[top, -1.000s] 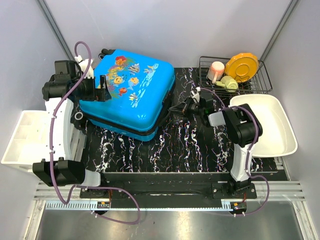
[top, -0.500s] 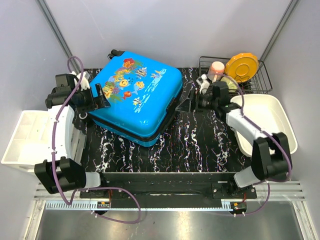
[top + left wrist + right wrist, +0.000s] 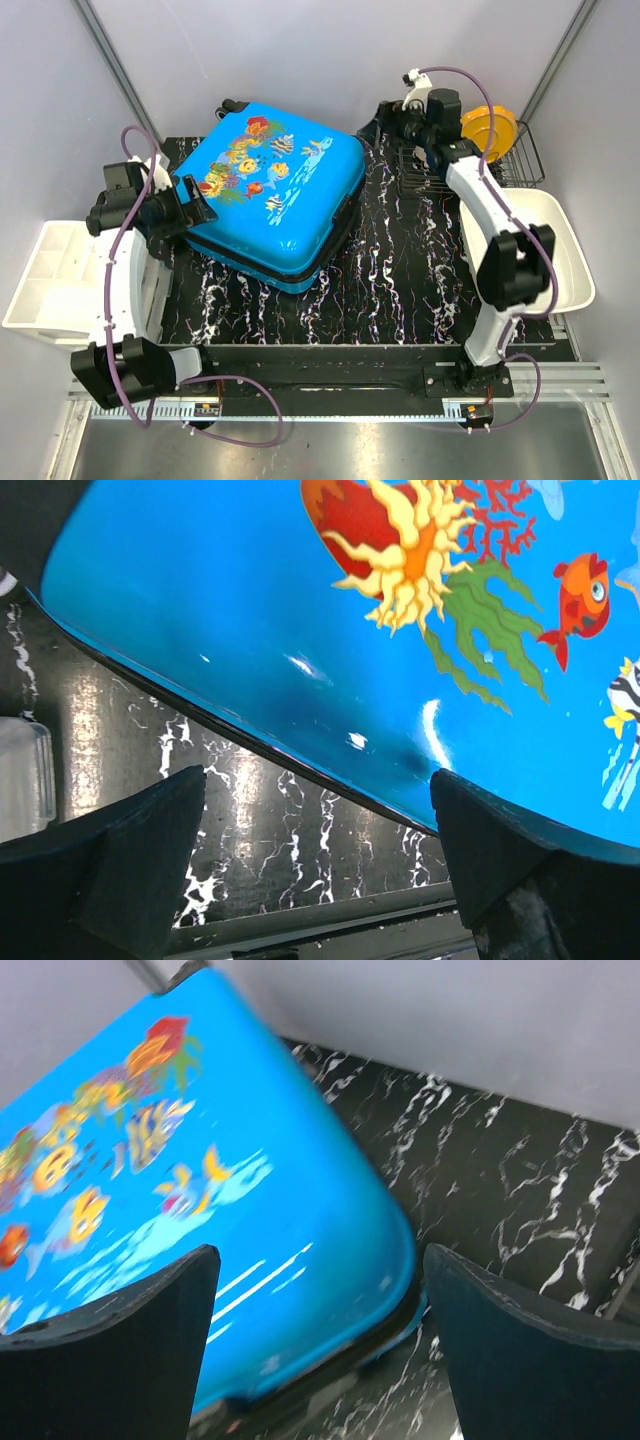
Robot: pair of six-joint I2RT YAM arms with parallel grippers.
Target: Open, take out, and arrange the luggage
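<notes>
The luggage lies closed and flat on the black marbled surface, a little left of the middle, with the fish-print shell facing up. It sits skewed. Its long axis runs roughly near to far, the near end swung towards the left and the black wheels at the far-left corner by the back wall.

The left tool is at the luggage's left edge with its fingers spread wide and nothing gripped. In the left wrist view the blue shell fills only the upper and right part of the frame, and I cannot tell whether the tips touch it.

Farther back, the right tool hangs spread wide and empty above the surface, beside the luggage's far-right corner and close to the wire rack.
</notes>
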